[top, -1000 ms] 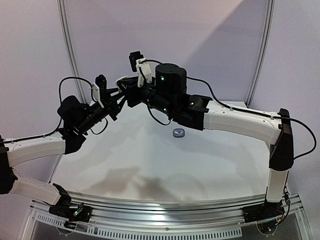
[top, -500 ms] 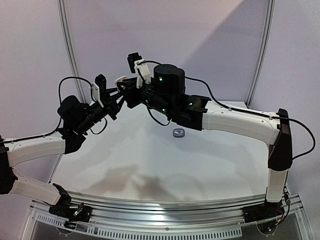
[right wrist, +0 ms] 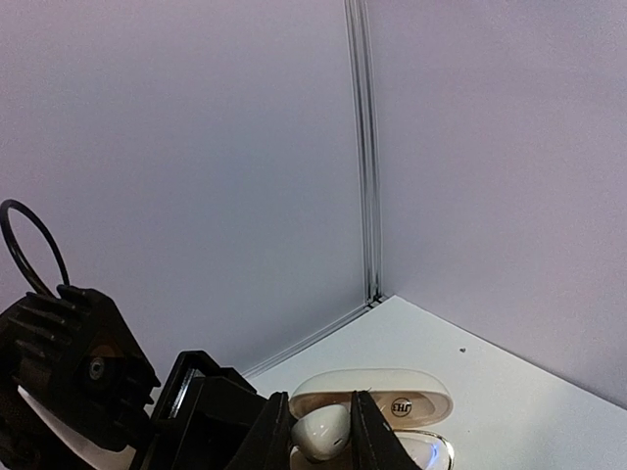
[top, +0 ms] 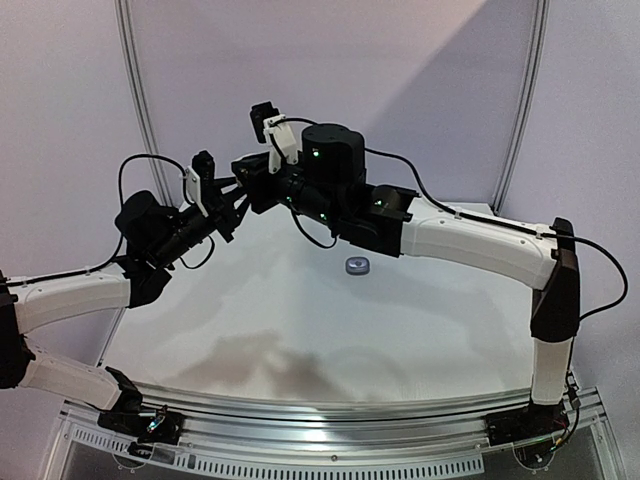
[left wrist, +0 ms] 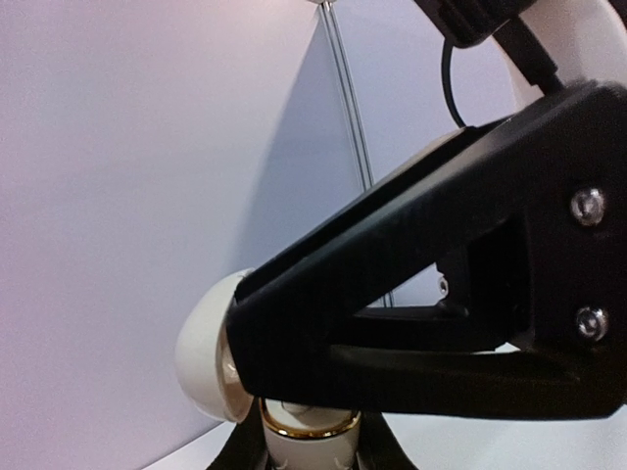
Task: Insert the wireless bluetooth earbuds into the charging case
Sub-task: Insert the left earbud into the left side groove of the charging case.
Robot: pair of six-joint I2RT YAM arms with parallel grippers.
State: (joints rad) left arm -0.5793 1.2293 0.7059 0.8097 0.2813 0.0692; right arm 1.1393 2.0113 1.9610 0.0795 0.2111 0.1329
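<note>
Shifted slightly toward the glossy white open case [right wrist: 392, 397] clamped in the left gripper [left wrist: 243, 392], the right gripper [right wrist: 321, 441] is pinched on a white earbud [right wrist: 317, 428].

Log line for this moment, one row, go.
left claw: shut on open white pebble-shaped charging case, aloft | right claw: shut on small white earbud at case's opening | white table: small dark grey round case lying apart

Soft, even light (faint shadows)
</note>
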